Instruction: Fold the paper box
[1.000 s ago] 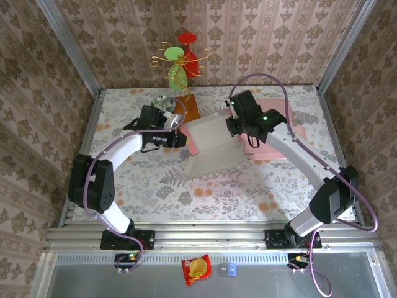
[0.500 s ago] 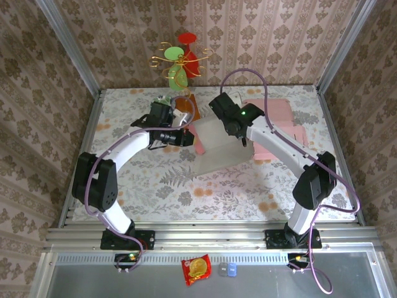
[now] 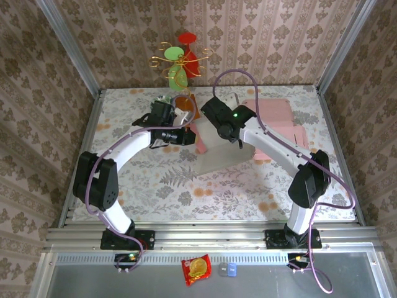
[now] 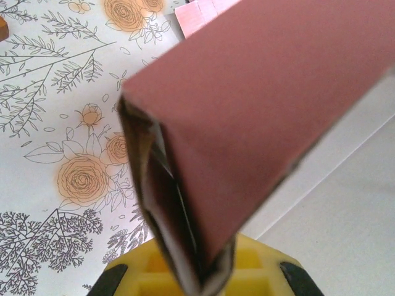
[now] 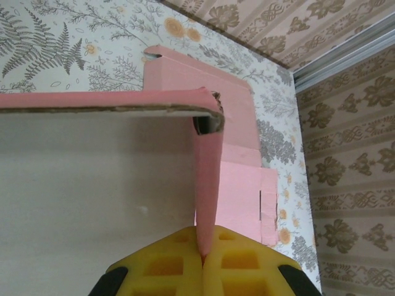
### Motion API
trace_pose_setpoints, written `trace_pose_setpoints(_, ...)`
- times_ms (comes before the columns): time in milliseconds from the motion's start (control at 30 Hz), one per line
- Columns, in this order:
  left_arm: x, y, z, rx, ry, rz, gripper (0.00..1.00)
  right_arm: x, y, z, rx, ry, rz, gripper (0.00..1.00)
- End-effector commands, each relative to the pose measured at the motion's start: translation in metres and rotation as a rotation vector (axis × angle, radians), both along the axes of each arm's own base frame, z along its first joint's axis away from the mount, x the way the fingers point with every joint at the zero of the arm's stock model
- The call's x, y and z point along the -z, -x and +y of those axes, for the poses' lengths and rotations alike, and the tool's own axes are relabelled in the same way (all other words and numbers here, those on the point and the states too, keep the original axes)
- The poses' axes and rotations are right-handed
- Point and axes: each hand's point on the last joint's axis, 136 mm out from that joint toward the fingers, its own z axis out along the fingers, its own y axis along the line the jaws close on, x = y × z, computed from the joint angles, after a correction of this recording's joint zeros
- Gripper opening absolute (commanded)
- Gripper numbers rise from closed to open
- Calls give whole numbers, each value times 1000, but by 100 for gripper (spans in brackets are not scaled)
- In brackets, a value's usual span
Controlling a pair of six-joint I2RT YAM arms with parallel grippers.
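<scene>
The paper box (image 3: 220, 152) is a pink sheet with a pale inner face, held up off the table between both arms. My left gripper (image 3: 189, 138) is shut on its left edge, where a doubled pink flap (image 4: 259, 105) runs into the yellow pads (image 4: 148, 280). My right gripper (image 3: 212, 115) is shut on the right edge. In the right wrist view a thin pink flap (image 5: 208, 185) stands pinched between the yellow pads (image 5: 247, 262), and the pale panel (image 5: 92, 185) spreads to the left under a folded pink rim.
A flat pink cardboard sheet (image 3: 276, 121) lies on the table to the right, seen too behind the flap (image 5: 241, 191). A wire ornament with red and green discs (image 3: 180, 62) on a brown base stands at the back. A snack packet (image 3: 196, 269) lies on the front ledge.
My right gripper has turned at the box's right edge and closed on it. The box has kept about the same width and tilt. My left gripper has shifted slightly up and right.
</scene>
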Motion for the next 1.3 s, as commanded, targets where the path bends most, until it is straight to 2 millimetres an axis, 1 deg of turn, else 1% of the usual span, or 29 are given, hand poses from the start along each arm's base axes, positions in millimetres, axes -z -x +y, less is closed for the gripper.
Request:
trace_pose_setpoints(0, -2, -3, -2, -3, 7, 13, 0, -14, -5, -6, 19, 125, -52, 0)
trace_pose_setpoints(100, -1, -3, -2, -4, 9, 15, 0, -10, -5, 4, -17, 96, -32, 0)
trace_pose_setpoints(267, 1, -2, -2, -2, 11, 22, 0, -9, -1, 8, -36, -96, 3, 0)
trace_pose_setpoints(333, 1, -2, -2, -1, 11, 22, 0, -6, 0, 7, -39, -159, 28, 6)
trace_pose_setpoints(433, 1, -1, -2, 1, 12, 25, 0, -4, -1, -4, -1, -223, 45, 12)
trace_pose_setpoints(533, 1, 0, -2, 3, 14, 26, 0, -1, -1, -12, 19, -259, 58, 19)
trace_pose_setpoints(667, 1, 0, -2, 6, 12, 26, 0, 1, -1, -14, 21, -275, 62, 30)
trace_pose_setpoints(867, 0, -1, -2, 7, 12, 24, 0, 9, -2, -12, 20, -278, 79, 40)
trace_pose_setpoints(1067, 0, -1, -2, 6, 11, 25, 0, 17, -4, -12, 25, -269, 93, 38)
trace_pose_setpoints(1200, 0, 0, -2, 5, 10, 26, 0, 26, -1, -15, 34, -257, 103, 28)
trace_pose_setpoints(1267, 1, 1, -2, 3, 11, 30, 0, 29, 0, -16, 40, -249, 105, 16)
